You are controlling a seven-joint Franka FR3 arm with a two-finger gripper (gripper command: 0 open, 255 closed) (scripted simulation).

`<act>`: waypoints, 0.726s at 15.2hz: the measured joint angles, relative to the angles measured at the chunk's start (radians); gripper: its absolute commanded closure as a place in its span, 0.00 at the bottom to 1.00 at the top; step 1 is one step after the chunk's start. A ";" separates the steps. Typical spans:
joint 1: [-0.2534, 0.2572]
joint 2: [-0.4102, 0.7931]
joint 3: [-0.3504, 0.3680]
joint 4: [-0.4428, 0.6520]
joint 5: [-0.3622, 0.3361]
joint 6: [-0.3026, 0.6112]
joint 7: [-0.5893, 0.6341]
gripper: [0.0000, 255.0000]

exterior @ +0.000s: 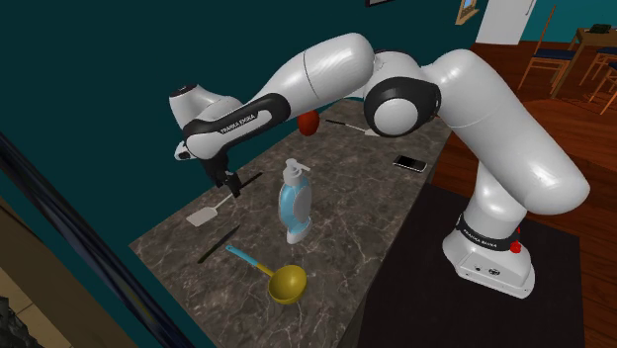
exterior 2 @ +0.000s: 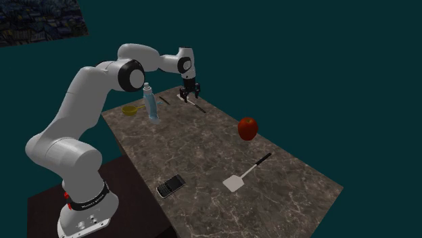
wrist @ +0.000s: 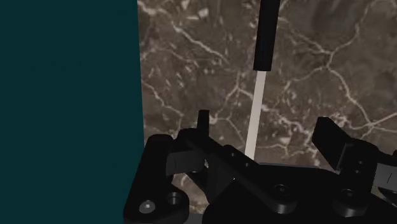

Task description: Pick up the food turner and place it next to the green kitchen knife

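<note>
The jaws are hanging released, straddling the food turner's (wrist: 258, 95) shaft untouched, beside the counter's (wrist: 191, 63) edge.

Teal walls (exterior: 109, 59) are backing a dark marble counter (exterior: 346, 198). Reddish wooden flooring (exterior: 593, 213) is stretching beyond it, where chairs (exterior: 546, 57) are standing.
</note>
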 measured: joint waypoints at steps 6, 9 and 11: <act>0.003 -0.022 -0.001 0.061 -0.002 -0.082 0.004 0.00; 0.002 -0.031 -0.002 0.072 -0.003 -0.103 0.002 0.00; 0.002 -0.031 -0.002 0.074 -0.003 -0.105 0.002 0.00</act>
